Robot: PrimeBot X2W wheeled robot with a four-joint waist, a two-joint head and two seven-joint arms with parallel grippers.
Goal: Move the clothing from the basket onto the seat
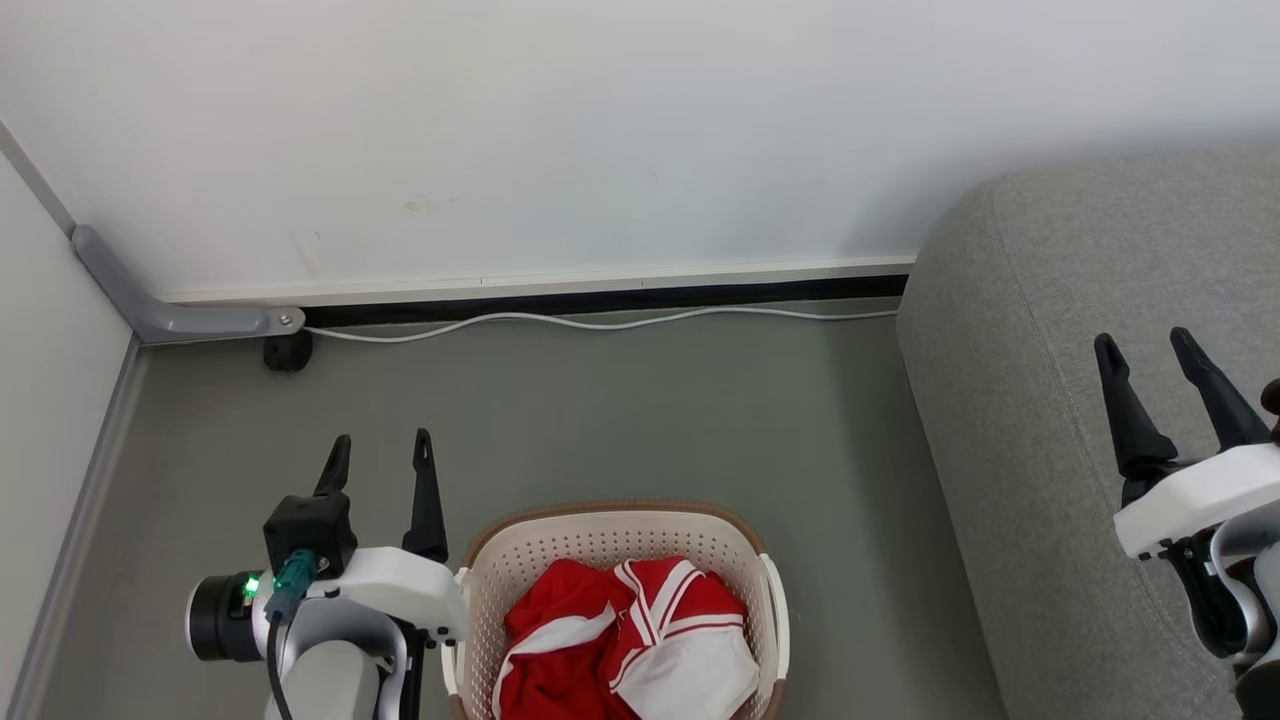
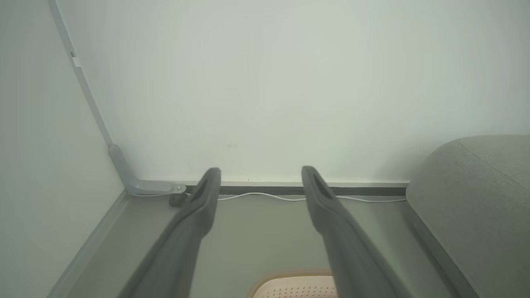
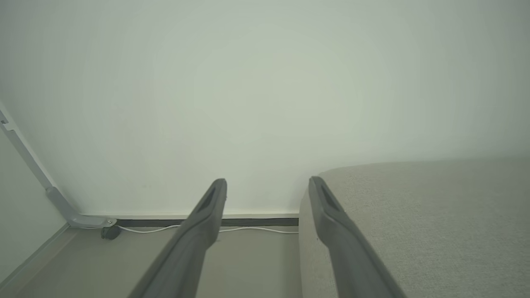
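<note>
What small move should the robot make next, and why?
Probably move the left gripper to its right and down into the basket, toward the red clothing. Its fingers are open and empty beside the basket's left rim, the clothing lies in the basket, and the visible part of the seat holds none.

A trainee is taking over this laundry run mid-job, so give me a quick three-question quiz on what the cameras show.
1. True or false: the red-and-white fabric clothing lies inside the cream perforated plastic basket.
2. The large grey upholstered seat is on the basket's: A left, B right, C far side?
3. Fill in: on the left gripper, the jaws stand ____.
Key: 1 true; 2 B; 3 open.
</note>
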